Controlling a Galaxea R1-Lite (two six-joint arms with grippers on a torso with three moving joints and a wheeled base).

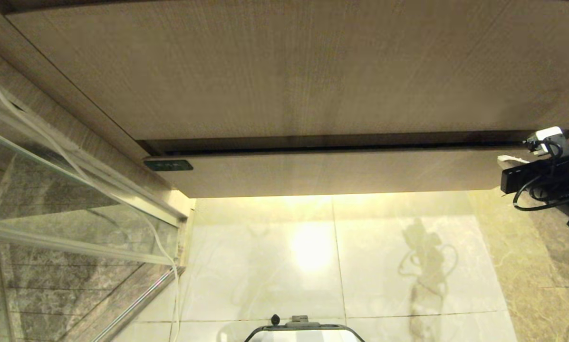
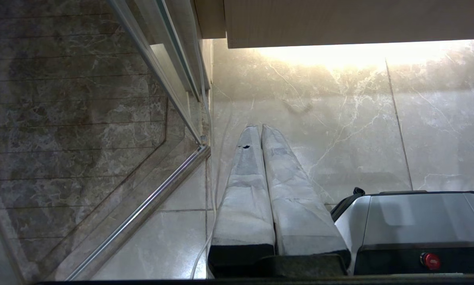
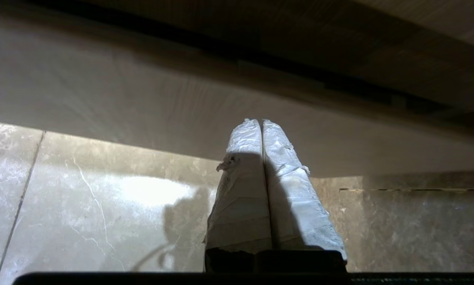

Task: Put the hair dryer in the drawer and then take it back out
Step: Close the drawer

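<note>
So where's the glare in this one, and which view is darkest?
Head view: a bright hotspot of under-cabinet light reflects off the pale floor tiles, beside the arm's shadow, below the drawer. Left wrist view: the lit strip under the wood edge is washed out. Right wrist view: darkest, the drawer front in shade and the shut right gripper half shadowed.

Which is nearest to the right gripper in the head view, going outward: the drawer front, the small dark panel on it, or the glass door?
From the right gripper, at the view's right edge:
1. Drawer front, right beside it.
2. Small dark panel, at the drawer's left end.
3. Glass door, far left.
</note>
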